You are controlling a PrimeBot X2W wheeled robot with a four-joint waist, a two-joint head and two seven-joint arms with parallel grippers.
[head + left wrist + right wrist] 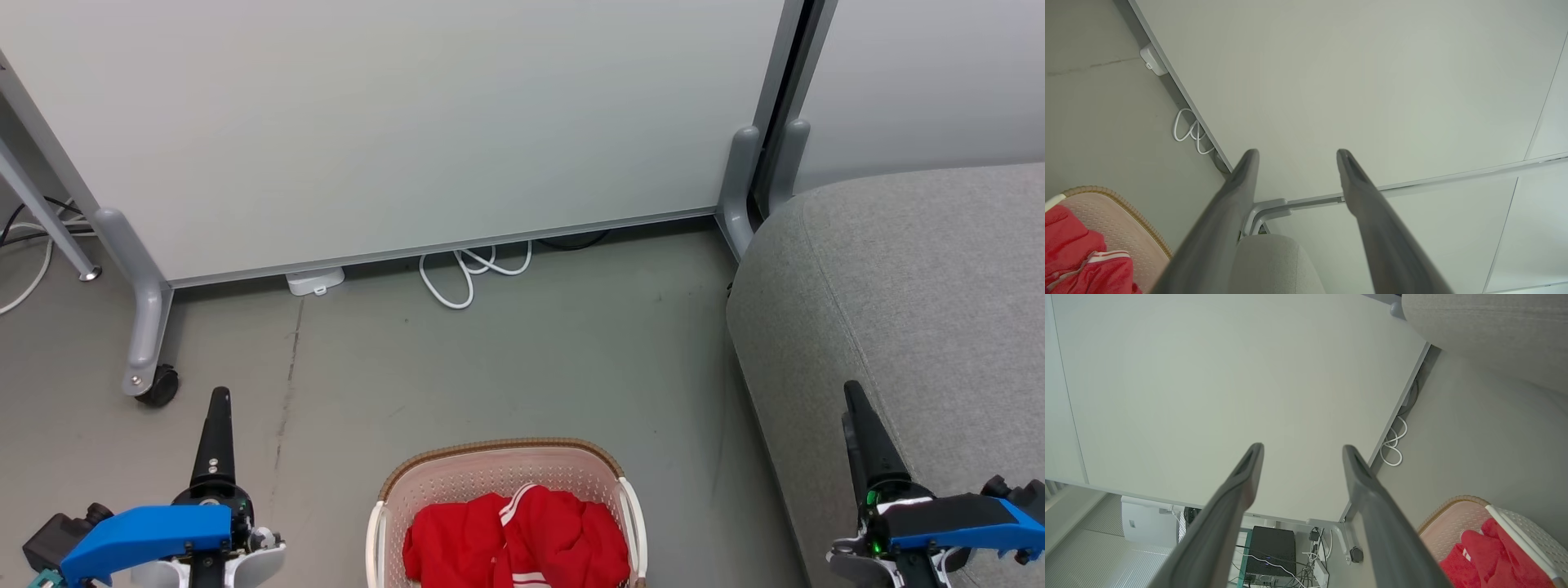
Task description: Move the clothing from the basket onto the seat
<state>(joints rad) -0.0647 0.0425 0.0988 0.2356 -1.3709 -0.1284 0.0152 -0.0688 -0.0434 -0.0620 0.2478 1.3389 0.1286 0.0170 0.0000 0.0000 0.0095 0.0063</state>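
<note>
With my left gripper (217, 412) and right gripper (859, 412) both spread and empty, I'd reach to six o'clock and pinch the red clothing (522, 535) at its bunched middle, clear of the basket (490, 448) rim.

A pale partition panel (408, 122) stands on the grey floor (522, 359), carried at its left end by a grey foot (145, 318) with a black caster (161, 385). A second panel (922, 82) stands to its right, with upright grey posts (741, 175) at the gap between them. A looped white cable (457, 278) and a small white box (315, 280) lie at the first panel's lower edge. A thin dark crack (287, 367) runs along the floor. Past the panel's end, the right wrist view shows a black box (1271, 547) among tangled cables (1298, 571).
</note>
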